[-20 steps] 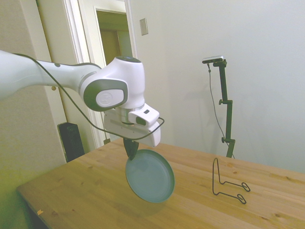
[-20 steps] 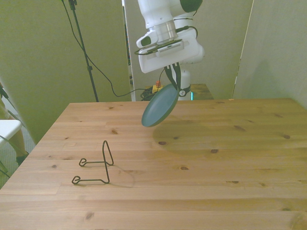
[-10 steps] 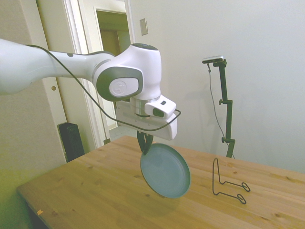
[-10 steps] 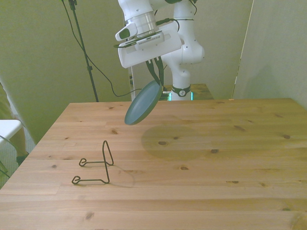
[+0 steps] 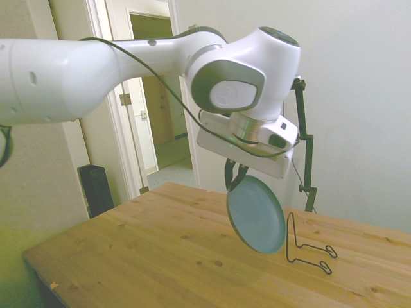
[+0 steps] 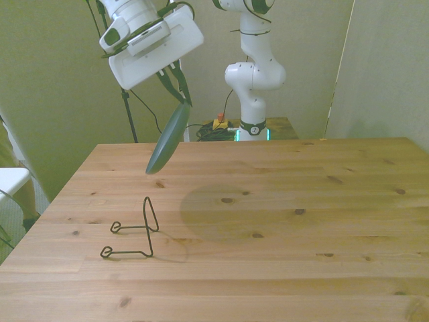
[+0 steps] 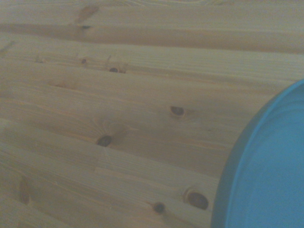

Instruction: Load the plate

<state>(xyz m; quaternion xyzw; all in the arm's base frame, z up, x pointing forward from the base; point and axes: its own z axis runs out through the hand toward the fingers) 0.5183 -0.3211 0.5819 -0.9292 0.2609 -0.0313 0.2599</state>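
Plate [image 5: 255, 215]: matt blue surface, smooth, no pattern. Worktop [image 6: 281, 221] beneath the claw [image 5: 235, 180]: jointed wooden planks with visible grain and dark knots, low satin sheen. Wire rack [image 6: 132, 231] below the claw: thin dark metal rod, smooth. Arm housing: glossy white plastic with grey inserts.

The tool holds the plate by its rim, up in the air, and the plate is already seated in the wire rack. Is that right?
Not quite. The tool does hold the plate by its rim in the air, but the wire rack stands empty on the table, apart from the plate. The front view shows the gap.
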